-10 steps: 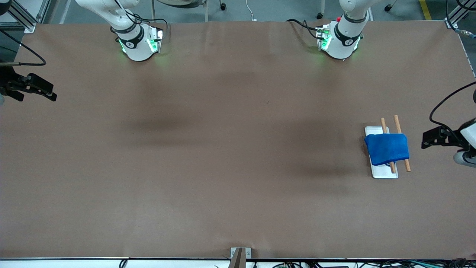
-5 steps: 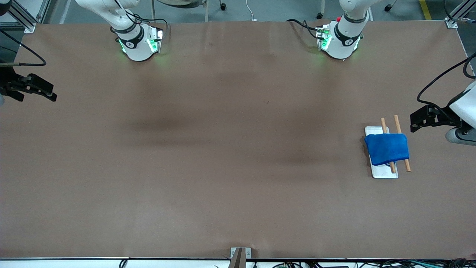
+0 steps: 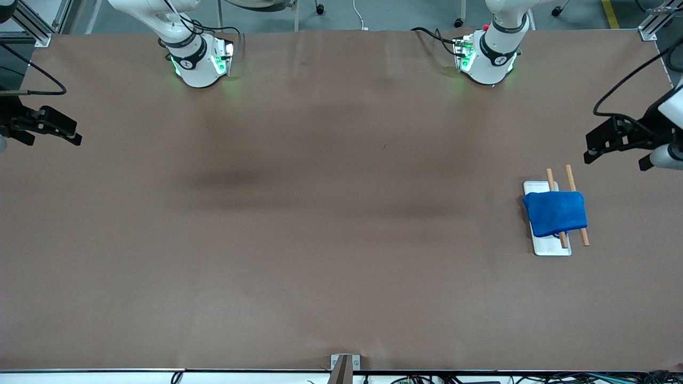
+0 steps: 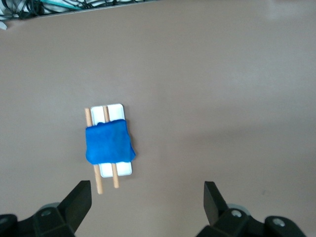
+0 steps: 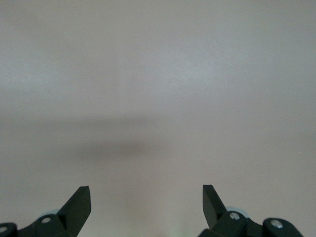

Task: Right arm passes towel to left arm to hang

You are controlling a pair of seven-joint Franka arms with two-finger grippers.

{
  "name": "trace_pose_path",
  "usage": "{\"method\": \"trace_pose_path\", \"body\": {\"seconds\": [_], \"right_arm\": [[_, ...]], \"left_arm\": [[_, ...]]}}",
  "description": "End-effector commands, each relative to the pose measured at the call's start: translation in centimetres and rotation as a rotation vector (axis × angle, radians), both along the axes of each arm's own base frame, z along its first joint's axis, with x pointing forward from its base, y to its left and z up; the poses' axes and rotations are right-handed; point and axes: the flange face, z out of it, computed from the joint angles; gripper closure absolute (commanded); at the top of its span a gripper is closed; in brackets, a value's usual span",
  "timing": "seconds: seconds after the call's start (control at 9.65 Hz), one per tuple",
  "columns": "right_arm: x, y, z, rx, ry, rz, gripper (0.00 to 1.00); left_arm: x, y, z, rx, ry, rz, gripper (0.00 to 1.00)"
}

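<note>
Your fuzzy blue towel (image 3: 555, 213), a folded rectangle with its long axis toward 3 o'clock in the front view, drapes two round wooden dowels (image 3: 577, 212) running 12 to 6 over a smooth white tray (image 3: 552, 250), while the left gripper (image 3: 593, 149) and right gripper (image 3: 72, 134) hover spread wide, empty.

Brown table (image 3: 320, 240) carried a white tray (image 3: 549, 248) toward the left arm's end; two wooden rods (image 3: 585, 237) and blue towel (image 3: 555, 213) lay across it.
</note>
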Motion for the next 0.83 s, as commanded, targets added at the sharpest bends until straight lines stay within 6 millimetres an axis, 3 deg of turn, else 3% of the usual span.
{"method": "trace_pose_path", "body": {"seconds": [0.0,0.21,0.31,0.52,0.73], "right_arm": [[0.0,-0.3,0.1,0.021,0.0,-0.024,0.0],[0.0,-0.4,0.1,0.023,0.0,-0.024,0.0],[0.0,-0.4,0.1,0.023,0.0,-0.024,0.0],[0.0,-0.4,0.1,0.023,0.0,-0.024,0.0],[0.0,-0.4,0.0,0.023,0.001,-0.026,0.0]], "left_arm": [[-4.4,-0.9,-1.8,-0.029,0.067,0.024,0.0],[-7.8,-0.6,-2.3,-0.01,0.091,0.066,0.0],[-8.4,-0.4,-2.2,0.002,0.088,0.074,0.0],[-8.5,-0.1,-2.6,0.007,0.113,0.098,0.0],[-8.0,0.4,-1.7,0.034,0.091,0.107,0.0]]}}
